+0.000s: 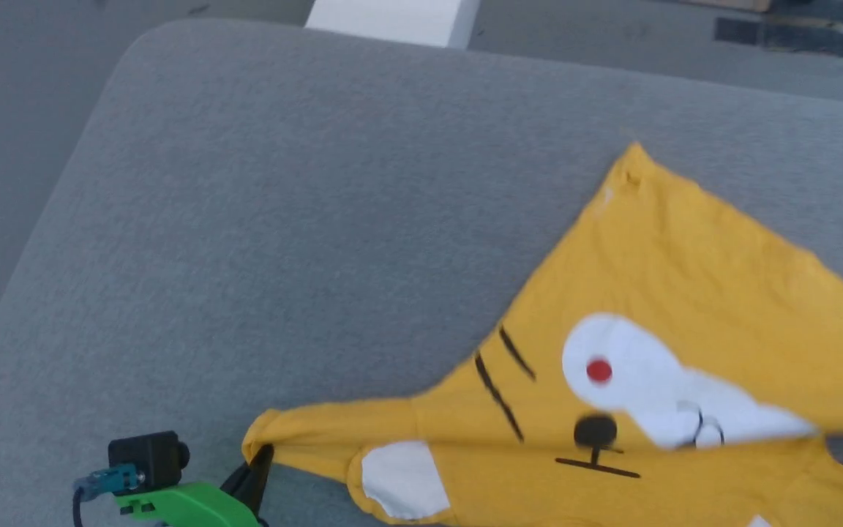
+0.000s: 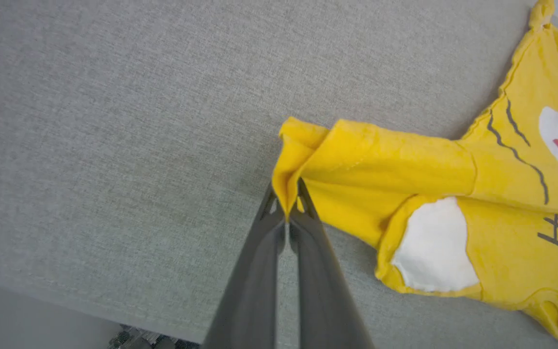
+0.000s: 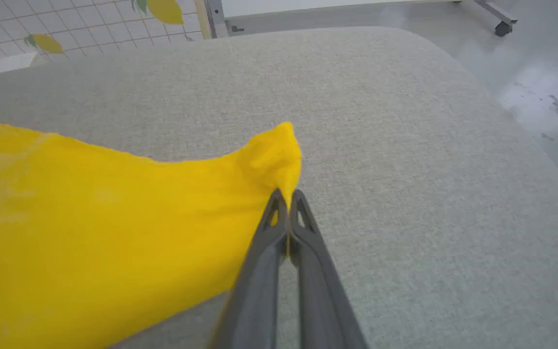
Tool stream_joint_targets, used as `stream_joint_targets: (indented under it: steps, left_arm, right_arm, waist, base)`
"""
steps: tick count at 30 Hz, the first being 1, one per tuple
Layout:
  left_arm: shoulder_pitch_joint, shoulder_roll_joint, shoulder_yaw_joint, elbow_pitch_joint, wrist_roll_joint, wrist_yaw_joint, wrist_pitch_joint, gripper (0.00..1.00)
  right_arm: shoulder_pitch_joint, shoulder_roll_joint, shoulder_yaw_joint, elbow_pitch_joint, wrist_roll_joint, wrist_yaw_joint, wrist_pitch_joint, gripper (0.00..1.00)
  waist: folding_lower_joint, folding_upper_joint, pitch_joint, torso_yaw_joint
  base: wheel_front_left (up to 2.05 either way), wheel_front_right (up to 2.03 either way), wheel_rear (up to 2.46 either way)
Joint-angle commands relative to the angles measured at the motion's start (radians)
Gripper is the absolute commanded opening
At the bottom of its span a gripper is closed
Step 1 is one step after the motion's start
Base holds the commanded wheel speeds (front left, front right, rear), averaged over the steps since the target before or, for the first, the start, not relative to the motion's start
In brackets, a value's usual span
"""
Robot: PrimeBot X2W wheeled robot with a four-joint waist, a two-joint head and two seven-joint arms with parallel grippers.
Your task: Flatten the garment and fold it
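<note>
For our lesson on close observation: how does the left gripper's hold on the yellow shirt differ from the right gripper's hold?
The left gripper pinches a folded, sleeve-like end of the shirt, beside a white patch; the right gripper pinches a plain yellow corner. Cloth at the left gripper lies doubled over; cloth at the right gripper spreads as one smooth sheet. Both are shut on the shirt, over the grey padded surface.
</note>
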Motion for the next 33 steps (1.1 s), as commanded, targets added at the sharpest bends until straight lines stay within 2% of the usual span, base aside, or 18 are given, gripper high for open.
stream_joint_targets:
  steps: [1, 7, 14, 15, 16, 17, 18, 21, 26, 29, 33]
  left_arm:
    - [0.021, 0.012, 0.008, -0.012, -0.003, 0.011, 0.004, 0.00]
    - [0.050, 0.026, 0.016, -0.045, -0.003, 0.026, 0.024, 0.00]
    - [0.053, 0.027, 0.004, -0.058, -0.002, 0.030, 0.036, 0.00]
    - [0.052, 0.027, 0.002, -0.058, -0.002, 0.029, 0.037, 0.00]
    - [0.051, 0.027, 0.000, -0.058, -0.002, 0.029, 0.038, 0.00]
    - [0.049, 0.027, -0.002, -0.057, -0.003, 0.028, 0.039, 0.00]
    - [0.047, 0.026, -0.004, -0.057, -0.003, 0.028, 0.039, 0.00]
    - [0.038, 0.025, -0.011, -0.054, -0.003, 0.025, 0.040, 0.00]
    - [0.019, 0.022, -0.019, -0.048, -0.003, 0.020, 0.037, 0.00]
    - [0.002, 0.017, -0.027, -0.042, -0.003, 0.014, 0.032, 0.00]
    - [-0.024, 0.010, -0.036, -0.029, -0.005, 0.006, 0.023, 0.00]
  right_arm:
    - [0.035, 0.002, -0.021, -0.004, 0.016, -0.002, 0.031, 0.00]
    - [0.136, 0.007, -0.045, 0.125, 0.134, -0.002, 0.193, 0.00]
    - [0.183, 0.008, 0.001, 0.225, 0.171, -0.002, 0.352, 0.00]
    - [0.183, 0.008, 0.005, 0.221, 0.167, -0.002, 0.356, 0.14]
    - [0.180, 0.008, 0.010, 0.212, 0.161, -0.002, 0.350, 0.37]
    - [0.173, 0.008, 0.016, 0.193, 0.153, -0.002, 0.332, 0.63]
    - [0.164, 0.008, 0.021, 0.173, 0.141, -0.002, 0.306, 1.00]
    - [0.113, 0.008, 0.037, 0.101, 0.106, -0.002, 0.168, 1.00]
    - [0.010, -0.005, 0.218, 0.010, 0.087, -0.002, -0.080, 1.00]
    - [-0.062, -0.063, 0.368, 0.022, 0.096, -0.002, -0.183, 1.00]
    - [-0.166, -0.149, 0.550, 0.116, 0.119, -0.002, -0.230, 1.00]
  waist:
    - [0.0000, -0.0001, -0.123, -0.135]
    - [0.0000, -0.0001, -0.145, -0.189]
    - [0.0000, -0.0001, -0.149, -0.202]
    - [0.0000, -0.0001, -0.147, -0.201]
    - [0.0000, -0.0001, -0.146, -0.199]
    - [0.0000, -0.0001, -0.145, -0.197]
    - [0.0000, -0.0001, -0.143, -0.195]
    - [0.0000, -0.0001, -0.137, -0.186]
    - [0.0000, -0.0001, -0.115, -0.169]
    - [0.0000, -0.0001, -0.093, -0.155]
    - [0.0000, -0.0001, -0.062, -0.130]
  base:
    - [0.00, 0.00, 0.00]
    - [0.00, 0.00, 0.00]
    - [0.00, 0.00, 0.00]
    - [0.00, 0.00, 0.00]
    - [0.00, 0.00, 0.00]
    - [0.00, 0.00, 0.00]
    - [0.00, 0.00, 0.00]
    - [0.00, 0.00, 0.00]
    - [0.00, 0.00, 0.00]
    - [0.00, 0.00, 0.00]
    - [0.00, 0.00, 0.00]
